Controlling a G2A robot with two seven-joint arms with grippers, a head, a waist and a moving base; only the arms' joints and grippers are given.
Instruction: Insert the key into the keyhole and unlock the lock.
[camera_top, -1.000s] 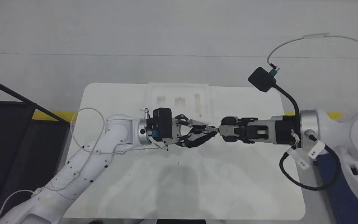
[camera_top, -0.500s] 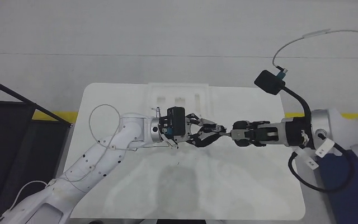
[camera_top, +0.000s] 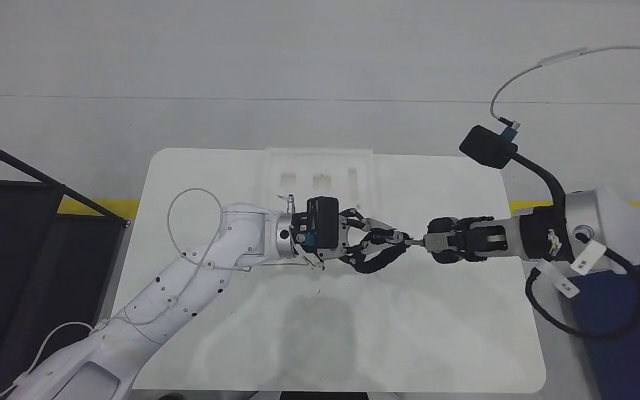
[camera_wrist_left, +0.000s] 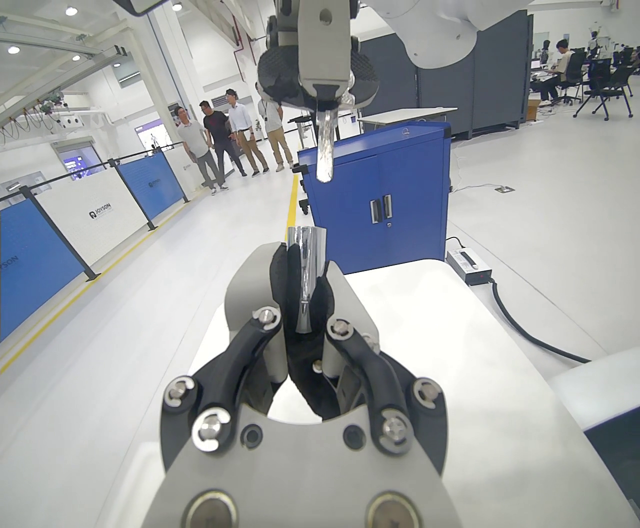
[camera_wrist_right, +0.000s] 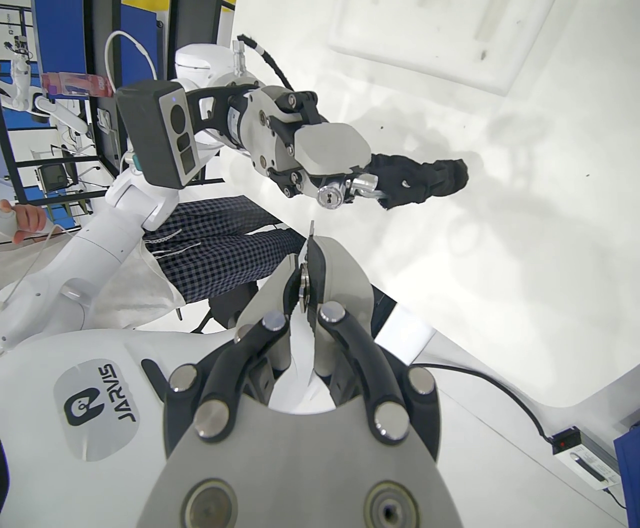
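Note:
My left gripper (camera_wrist_left: 306, 265) is shut on a chrome lock (camera_wrist_left: 305, 280), held above the middle of the white table (camera_top: 200, 190). The lock's keyhole face (camera_wrist_right: 330, 196) points toward the right arm. My right gripper (camera_wrist_right: 306, 260) is shut on the head of a flat metal key (camera_wrist_right: 304, 286). The key blade (camera_wrist_left: 324, 150) points at the lock, with a short gap between its tip and the keyhole. In the top view the left gripper (camera_top: 383, 243) and right gripper (camera_top: 420, 241) meet nose to nose.
A white foam tray (camera_top: 320, 175) lies at the table's far edge behind the grippers. A blue cabinet (camera_wrist_left: 380, 190) stands beyond the table's end, and a white power box with a black cable (camera_wrist_left: 467, 265) sits at the table's corner.
Both grippers have shifted to the right together over the table, the left arm stretching out and the right arm drawing back. Key and lock stay nose to nose.

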